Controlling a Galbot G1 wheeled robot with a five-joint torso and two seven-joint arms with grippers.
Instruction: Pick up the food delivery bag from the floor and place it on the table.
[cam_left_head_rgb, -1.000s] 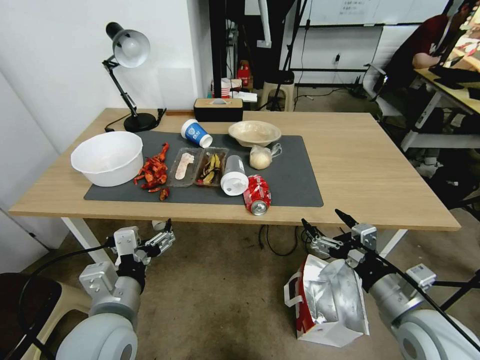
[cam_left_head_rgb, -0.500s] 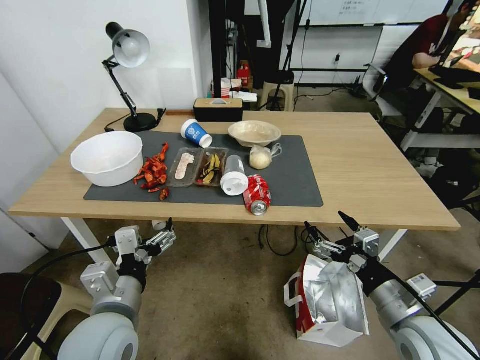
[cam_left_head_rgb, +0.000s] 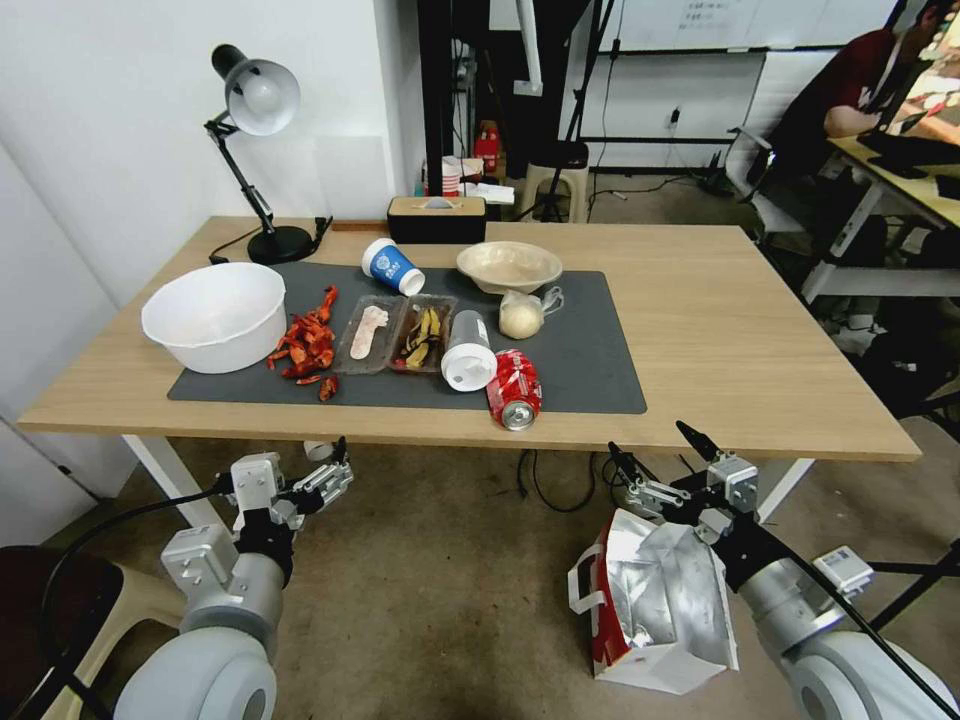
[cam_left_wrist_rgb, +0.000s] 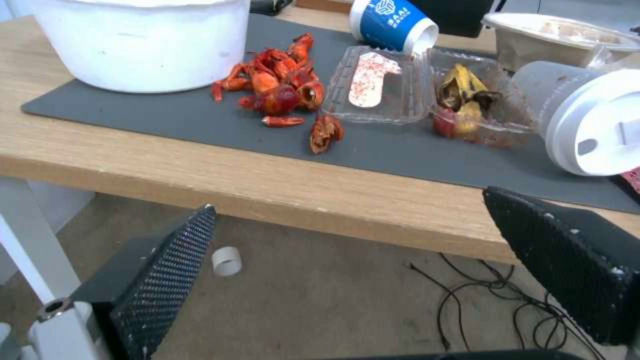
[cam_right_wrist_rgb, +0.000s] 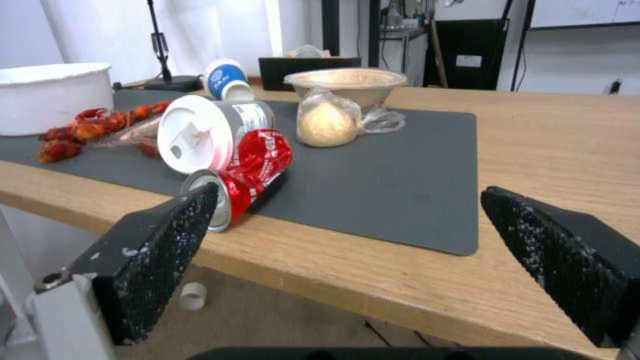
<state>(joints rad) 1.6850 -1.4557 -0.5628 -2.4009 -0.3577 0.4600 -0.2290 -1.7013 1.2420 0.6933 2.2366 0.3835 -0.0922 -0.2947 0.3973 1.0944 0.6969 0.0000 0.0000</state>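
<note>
The food delivery bag (cam_left_head_rgb: 655, 600) stands on the floor (cam_left_head_rgb: 450, 580) at the right, in front of the table (cam_left_head_rgb: 750, 330). It is white with a red side, a white handle and crumpled silver foil at its open top. My right gripper (cam_left_head_rgb: 650, 445) (cam_right_wrist_rgb: 348, 192) hangs open just above the bag's far rim, below the table's front edge, holding nothing. My left gripper (cam_left_head_rgb: 338, 468) (cam_left_wrist_rgb: 350, 202) is open and empty over the floor on the left, also below the table edge.
On the dark grey mat (cam_left_head_rgb: 590, 370) lie a white bowl (cam_left_head_rgb: 215, 315), red shells (cam_left_head_rgb: 305, 345), clear trays (cam_left_head_rgb: 395, 335), tipped cups (cam_left_head_rgb: 468, 352) and a crushed red can (cam_left_head_rgb: 515, 388). A lamp (cam_left_head_rgb: 255, 150) stands at the back left. Cables (cam_left_head_rgb: 545, 480) trail under the table.
My right gripper has barely moved. The left gripper has barely moved. The bag stays where it was.
</note>
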